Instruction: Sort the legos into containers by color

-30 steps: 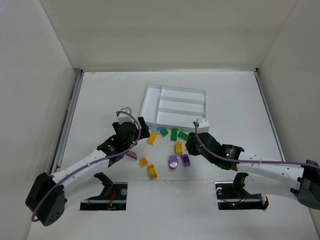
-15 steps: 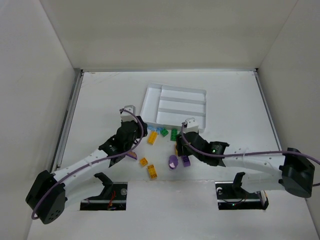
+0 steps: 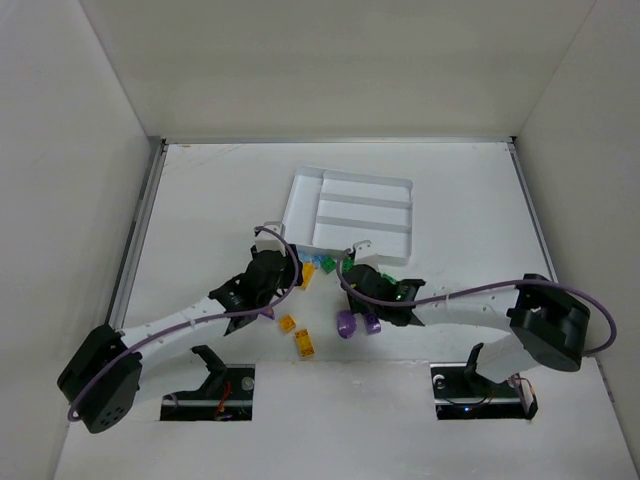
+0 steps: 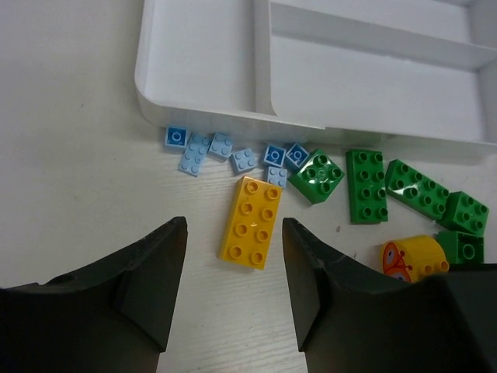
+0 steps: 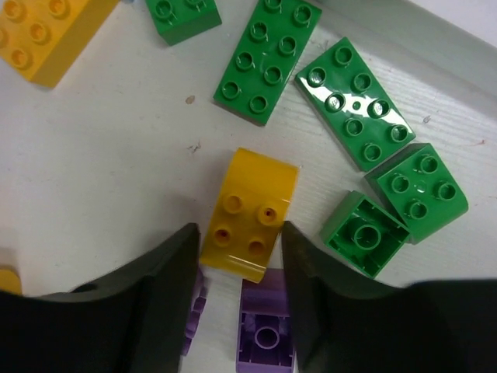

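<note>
The legos lie loose on the table in front of the white tray [image 3: 300, 205], whose containers [image 4: 365, 78] hold nothing I can see. In the left wrist view my left gripper [image 4: 233, 260] stands open just short of a yellow eight-stud brick [image 4: 252, 221], with the brick's near end showing between its fingers. My right gripper [image 5: 239, 264] is closing on a yellow curved brick [image 5: 250, 210] that rests on the table, one finger at each side. Purple bricks [image 5: 268, 338] lie below it between the fingers. From above, the left gripper [image 3: 290, 272] and right gripper [image 3: 352, 285] sit close together.
Several pale blue bricks [image 4: 210, 148] line the tray's near wall. Green bricks [image 5: 268, 54] lie right of them, one upside down [image 5: 363, 233]. Two small yellow bricks [image 3: 296, 333] and two purple ones [image 3: 358, 323] sit nearer the arm bases. White walls enclose the table.
Both arms have reached inward toward the pile. The right gripper moved left to the yellow curved brick, opened, then began closing on it. The left gripper partly closed beside the long yellow brick.
</note>
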Controlling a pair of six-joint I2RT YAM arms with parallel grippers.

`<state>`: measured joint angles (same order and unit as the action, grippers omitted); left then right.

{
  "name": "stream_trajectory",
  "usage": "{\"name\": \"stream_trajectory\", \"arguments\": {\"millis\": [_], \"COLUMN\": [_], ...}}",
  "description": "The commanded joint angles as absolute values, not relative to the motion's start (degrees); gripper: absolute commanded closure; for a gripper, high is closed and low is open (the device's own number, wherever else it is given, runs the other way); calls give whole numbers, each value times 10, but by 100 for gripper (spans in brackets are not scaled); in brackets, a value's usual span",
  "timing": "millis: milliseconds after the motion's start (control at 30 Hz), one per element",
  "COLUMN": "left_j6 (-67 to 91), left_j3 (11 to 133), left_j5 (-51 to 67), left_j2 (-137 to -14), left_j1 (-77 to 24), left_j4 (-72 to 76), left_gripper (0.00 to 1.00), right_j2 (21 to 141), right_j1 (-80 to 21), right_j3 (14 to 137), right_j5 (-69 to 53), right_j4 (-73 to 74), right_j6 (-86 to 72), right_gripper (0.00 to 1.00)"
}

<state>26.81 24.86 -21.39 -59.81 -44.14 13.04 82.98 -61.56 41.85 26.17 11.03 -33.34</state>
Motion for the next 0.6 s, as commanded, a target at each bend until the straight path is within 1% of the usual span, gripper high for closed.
{"name": "stream_trajectory", "arguments": {"millis": [0, 67, 100, 133, 233, 333, 433, 567], "left_j6": [264, 268, 271, 271, 275, 291, 291, 305], "left_j3": [253, 251, 251, 256, 253, 249, 256, 244], "left_j5": [-225, -230, -233, -234, -235, -230, -226, -222], "left_j2": [-617, -627, -632, -637, -641, -651, -655, -650], "left_j1": [-449, -451, -452, -451, -449, -439, -436, -435], "left_j4": [134, 141, 141, 137, 141, 154, 148, 154], "left_gripper": [50, 50, 50, 50, 51, 51, 51, 51], "right_j2": [844, 841, 832, 817, 774, 774, 816, 914], "right_j1": [-611, -610, -610, -610, -599, -561, -521, -466], "right_j3": [448, 452, 455, 457, 466, 483, 524, 614], "right_j5": [266, 279, 291, 297, 282, 239, 195, 128], "right_j4": [82, 82, 85, 85, 66, 29, -17, -77], "right_j6": [-345, -342, -341, -339, -328, -297, -283, -270], "right_gripper": [61, 74, 78, 79, 79, 78, 78, 78]}}
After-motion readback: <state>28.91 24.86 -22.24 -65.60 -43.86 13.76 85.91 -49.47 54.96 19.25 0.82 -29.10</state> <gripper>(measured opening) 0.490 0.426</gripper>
